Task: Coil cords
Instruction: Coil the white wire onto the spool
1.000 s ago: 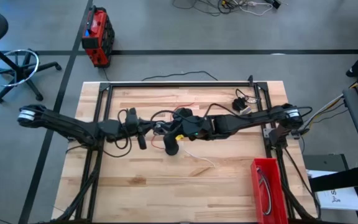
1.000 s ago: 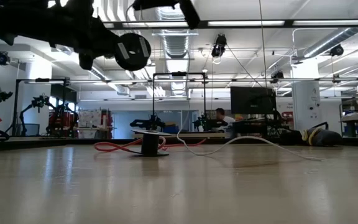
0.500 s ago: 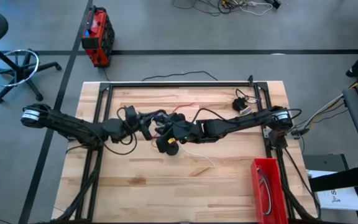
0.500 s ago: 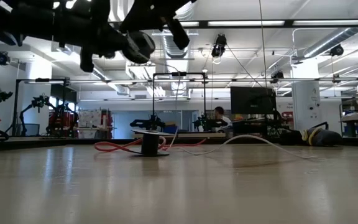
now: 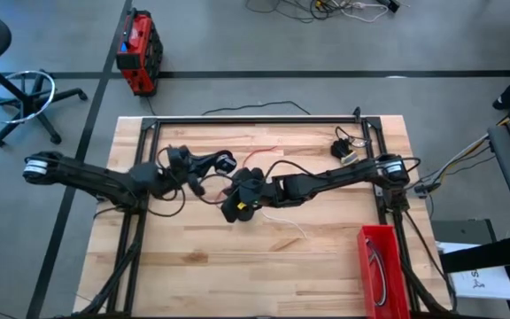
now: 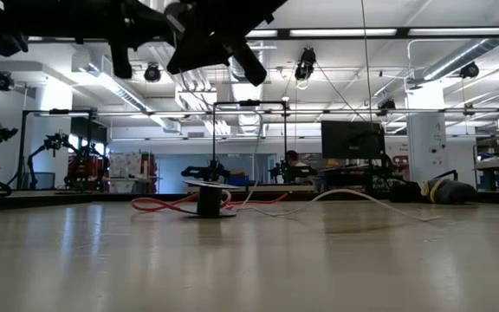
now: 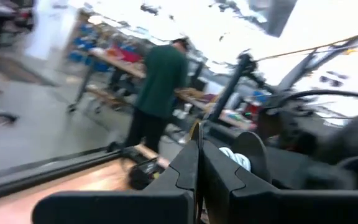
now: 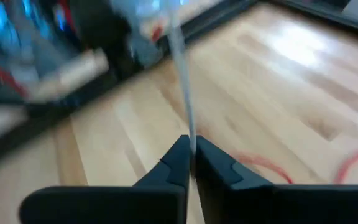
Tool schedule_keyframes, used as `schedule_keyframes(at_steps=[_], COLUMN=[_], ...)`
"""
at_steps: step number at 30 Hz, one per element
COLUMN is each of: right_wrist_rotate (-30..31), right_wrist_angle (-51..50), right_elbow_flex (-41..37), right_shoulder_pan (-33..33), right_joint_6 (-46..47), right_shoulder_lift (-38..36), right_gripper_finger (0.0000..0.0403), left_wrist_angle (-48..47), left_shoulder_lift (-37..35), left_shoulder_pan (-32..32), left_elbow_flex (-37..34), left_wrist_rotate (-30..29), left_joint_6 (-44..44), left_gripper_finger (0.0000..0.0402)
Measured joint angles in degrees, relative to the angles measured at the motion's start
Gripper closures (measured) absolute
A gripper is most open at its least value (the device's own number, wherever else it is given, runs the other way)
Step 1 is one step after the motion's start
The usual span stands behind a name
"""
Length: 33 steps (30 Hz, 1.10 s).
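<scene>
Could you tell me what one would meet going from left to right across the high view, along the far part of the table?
Left gripper → red cord → small dark coil of cord, near the table's far right corner.

Even, bright light across the high view, and the wooden worktop (image 5: 326, 257) reads sharp with only soft shadows under both arms. In the low view the ceiling strip lights (image 6: 345, 32) blaze at twelve o'clock, so the arm overhead is a black silhouette, and a pale sheen runs across the near surface, which is out of focus. The left wrist view is smeared with motion blur; the person in green (image 7: 160, 81) is soft, and the ceiling at one o'clock is blown white. The right wrist view is blurred too, the white cord (image 8: 180, 87) a hazy streak, glare on the boards at two o'clock.
</scene>
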Motion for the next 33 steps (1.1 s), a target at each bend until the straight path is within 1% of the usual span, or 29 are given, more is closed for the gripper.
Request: schedule_keyframes(at_steps=[3, 7, 9, 12, 17, 22, 26, 33], right_wrist_rotate=[-0.3, -0.5, -0.3, -0.1, 2.3, 7.7, 7.9, 6.9], right_wrist_angle=[-1.9, -0.7, 3.8, 11.3, 27.0, 34.7, 39.2, 40.4], right_elbow_flex=[-0.2, -0.4, -0.9, -1.6, -1.6, -1.7, -1.7, -1.7], right_shoulder_pan=[0.4, 1.8, 2.3, 3.0, 3.7, 3.3, 3.1, 3.1], right_joint_6=[-4.6, -14.7, -18.0, -23.8, -33.1, -38.1, -41.1, -43.7], right_shoulder_lift=[-0.3, -0.2, -0.5, 0.5, 2.3, 3.6, 3.4, 3.4], right_gripper_finger=[0.0378, 0.0333, 0.0309, 0.0276, 0.0243, 0.024, 0.025, 0.0269], left_wrist_angle=[1.9, 2.0, 1.0, 1.6, 0.8, 0.6, 0.4, 0.0], left_shoulder_lift=[-3.7, -9.2, -11.6, -14.6, -16.8, -17.3, -16.9, -15.3], left_shoulder_pan=[0.1, 0.1, 0.1, 0.1, 0.1, 0.1, 0.1, 0.1], left_elbow_flex=[0.1, 0.2, 0.1, 0.1, 0.1, 0.1, -0.2, -0.3], left_wrist_rotate=[4.2, 11.8, 14.7, 16.2, 19.8, 21.6, 21.8, 21.8], left_joint_6=[1.7, 5.0, 6.5, 7.2, 7.5, 7.2, 7.1, 7.4], left_gripper_finger=[0.0401, 0.0401, 0.0401, 0.0401, 0.0401, 0.0401, 0.0401, 0.0401])
